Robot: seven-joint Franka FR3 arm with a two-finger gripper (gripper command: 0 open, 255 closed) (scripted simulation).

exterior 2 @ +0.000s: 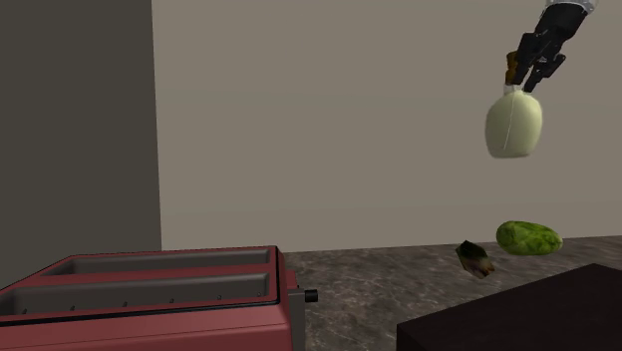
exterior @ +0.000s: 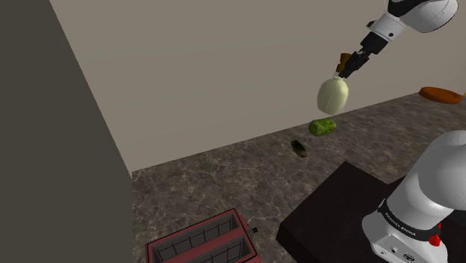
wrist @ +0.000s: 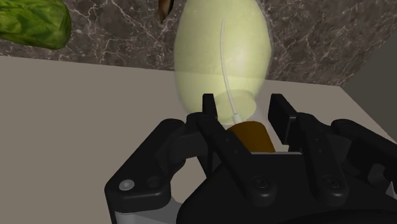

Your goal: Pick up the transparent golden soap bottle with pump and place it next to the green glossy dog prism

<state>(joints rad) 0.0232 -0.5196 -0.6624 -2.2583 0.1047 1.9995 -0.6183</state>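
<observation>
My fingers [wrist: 213,118] are closed narrow on the brown pump collar [wrist: 251,135] of the soap bottle [exterior: 333,96], which hangs in the air at the upper right of the shoulder view, well clear of the table [exterior: 224,187]. The green dog prism [exterior: 322,127] lies on the table just below the bottle in that frame, with a small dark lump [exterior: 300,149] a little to its lower left. I judge the step in hand to be the carry and set-down. I should lower slowly and aim the bottle's base at bare table just beside the prism, on the side away from the dark lump, without touching either. I should let go only once the base rests flat. Since I hold it by the top, the body hangs tilted and may swing, so I want it upright before contact. The bottle is egg-shaped, smooth and translucent, pale yellow-green, with a thin tube running down inside. Its far end narrows, so it may stand unsteadily. The prism is lumpy, glossy and mottled green. The table looks like dark veined stone. A red slotted toaster [exterior: 202,243] sits at lower left, well apart.
</observation>
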